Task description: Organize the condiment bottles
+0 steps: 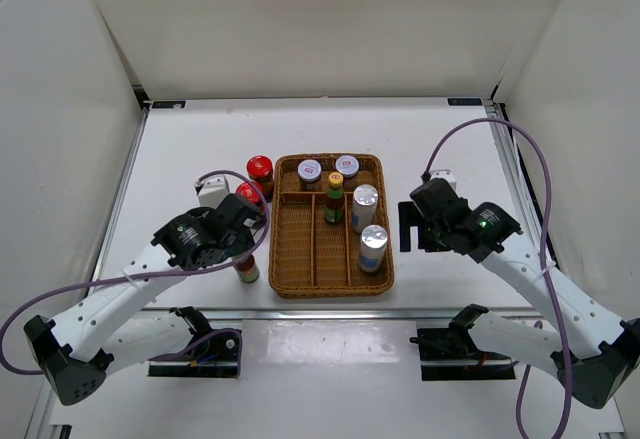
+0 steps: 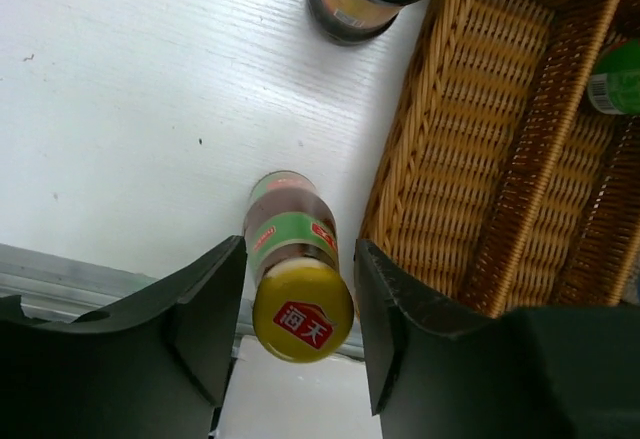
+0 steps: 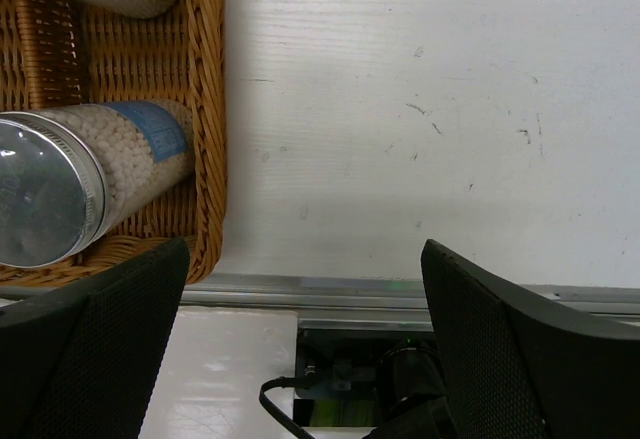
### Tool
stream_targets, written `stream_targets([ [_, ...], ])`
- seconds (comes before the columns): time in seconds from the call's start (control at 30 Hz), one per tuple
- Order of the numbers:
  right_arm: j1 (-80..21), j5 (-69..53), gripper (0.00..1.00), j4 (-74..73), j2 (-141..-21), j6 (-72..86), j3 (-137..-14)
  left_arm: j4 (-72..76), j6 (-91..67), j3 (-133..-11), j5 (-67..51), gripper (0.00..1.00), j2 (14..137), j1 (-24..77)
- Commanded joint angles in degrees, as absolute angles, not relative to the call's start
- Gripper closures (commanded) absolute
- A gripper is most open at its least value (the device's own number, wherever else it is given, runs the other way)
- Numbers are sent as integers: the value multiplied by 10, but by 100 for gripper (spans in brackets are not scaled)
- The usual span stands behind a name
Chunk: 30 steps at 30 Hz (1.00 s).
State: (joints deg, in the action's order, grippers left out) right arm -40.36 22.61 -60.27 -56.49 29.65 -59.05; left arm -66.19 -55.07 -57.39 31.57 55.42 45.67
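**Grasp step, left arm.** The yellow-capped bottle (image 2: pixel 300 289) stands upright on the table (image 2: pixel 150 109), just left of the wicker tray (image 2: pixel 420 189) at its near end. The left gripper (image 2: pixel 299 259) has its jaws drawn in around the bottle, and both fingers appear to pinch its sides below the cap. The next move probably calls for a straight lift, travel right over the tray wall, and a landing beside the matching bottle (image 1: pixel 334 197). The right gripper (image 3: pixel 305 259), spread wide and empty, hovers right of the tray.

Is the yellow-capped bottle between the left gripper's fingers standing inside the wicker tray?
No, the yellow-capped bottle stands on the table beside the tray's outer wall.
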Motion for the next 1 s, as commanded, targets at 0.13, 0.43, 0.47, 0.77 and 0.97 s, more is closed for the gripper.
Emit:
stream_targets([
  [0.13, -412, 241, 0, -598, -574, 300, -587, -636, -501, -569, 301, 68, 545, 438],
  [0.43, -412, 241, 0, -603, -585, 305, -587, -686, -414, -745, 295, 89, 555, 438],
  [0.47, -412, 246, 0, -603, -585, 305, -587, -686, -414, -765, 288, 89, 565, 444],
  [0.77, -412, 251, 0, -608, -585, 310, -587, -573, -402, -881, 254, 89, 722, 555],
  [0.97, -412, 258, 0, -608, -585, 310, -587, -484, -389, -887, 243, 89, 815, 584],
])
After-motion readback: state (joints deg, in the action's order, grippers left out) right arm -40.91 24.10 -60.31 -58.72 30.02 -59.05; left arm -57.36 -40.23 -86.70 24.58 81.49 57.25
